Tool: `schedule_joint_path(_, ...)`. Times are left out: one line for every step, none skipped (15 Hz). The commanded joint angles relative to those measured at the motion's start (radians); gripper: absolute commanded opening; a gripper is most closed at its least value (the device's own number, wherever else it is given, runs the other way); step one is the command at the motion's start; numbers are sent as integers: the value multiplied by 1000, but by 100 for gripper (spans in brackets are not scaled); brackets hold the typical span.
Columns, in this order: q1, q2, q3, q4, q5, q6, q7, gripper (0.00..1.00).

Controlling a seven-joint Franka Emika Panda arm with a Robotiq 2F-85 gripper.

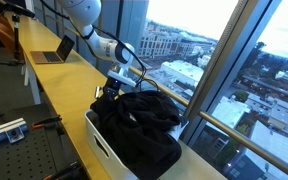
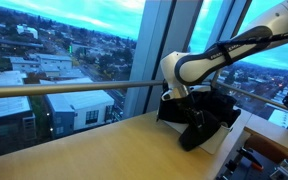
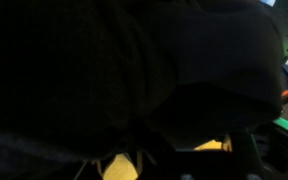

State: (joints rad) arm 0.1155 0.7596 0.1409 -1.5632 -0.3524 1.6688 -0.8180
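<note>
White arm [image 2: 177, 68], black joints [image 2: 224, 52], seemingly dark gripper [image 1: 117, 77]

Cool daylight comes in through the big windows [image 1: 214, 60] in both exterior views and makes the sky glare white in the first, the wooden table [image 2: 94, 150] looks warm and soft, and the wrist view is nearly all black and blurry, filled by dark cloth [image 3: 104, 70].
</note>
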Motion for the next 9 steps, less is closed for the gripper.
schedule_joint_path(7, 23, -17, 15, -28, -31, 7, 30)
schedule_joint_path(7, 21, -18, 16, -31, -32, 10, 21)
schedule_joint_path(6, 20, -19, 15, -31, -31, 12, 14)
schedule_joint_path(5, 16, -20, 12, -28, -29, 16, 6)
schedule_joint_path(3, 11, -20, 10, -25, -28, 20, 1)
schedule_joint_path(2, 4, -20, 6, -23, -26, 22, 0)
schedule_joint_path(-1, -6, -19, 1, -19, -24, 24, 0)
schedule_joint_path(-4, -16, -17, -1, -15, -25, 28, 0)
schedule_joint_path(-8, -32, -14, -2, -7, -25, 32, 1)
